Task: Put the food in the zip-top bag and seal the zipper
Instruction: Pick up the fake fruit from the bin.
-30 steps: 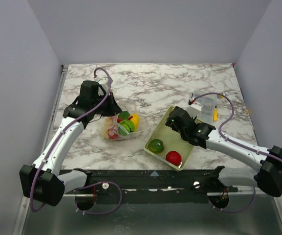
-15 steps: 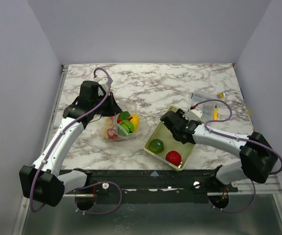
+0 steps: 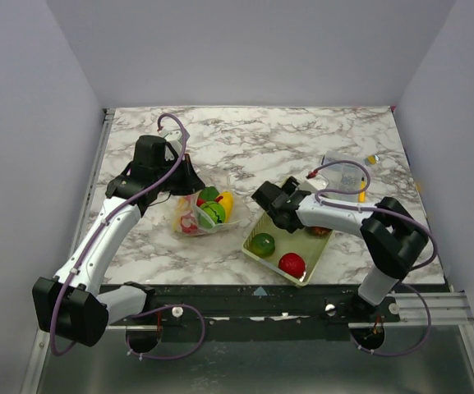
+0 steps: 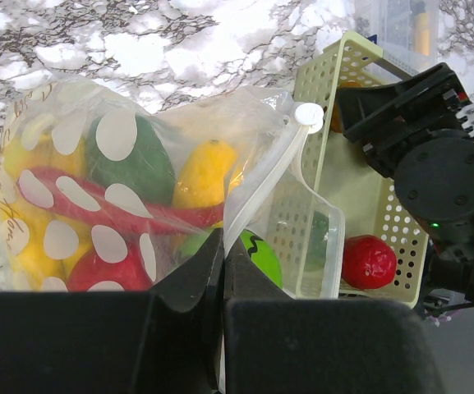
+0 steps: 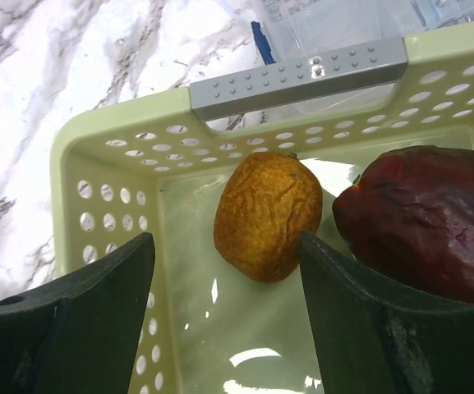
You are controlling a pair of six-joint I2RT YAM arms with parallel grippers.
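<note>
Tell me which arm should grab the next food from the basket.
The right arm: its jaws stand open over the orange fruit in the basket. The left arm has its jaws shut on the edge of the zip-top bag.

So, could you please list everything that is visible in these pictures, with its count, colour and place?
table: one, white marble with grey veins, under everything
zip-top bag: one, clear with white dots, left of the basket
food in the bag: several pieces, green, yellow and red
basket: one, pale yellow-green, near right of the table
green ball: one, in the basket
red piece: one, in the basket
orange piece: one, in the basket
dark red piece: one, beside the orange piece
plastic box: one, clear, behind the basket
left gripper: black, shut on the bag's edge
right gripper: black, open above the orange piece
</note>
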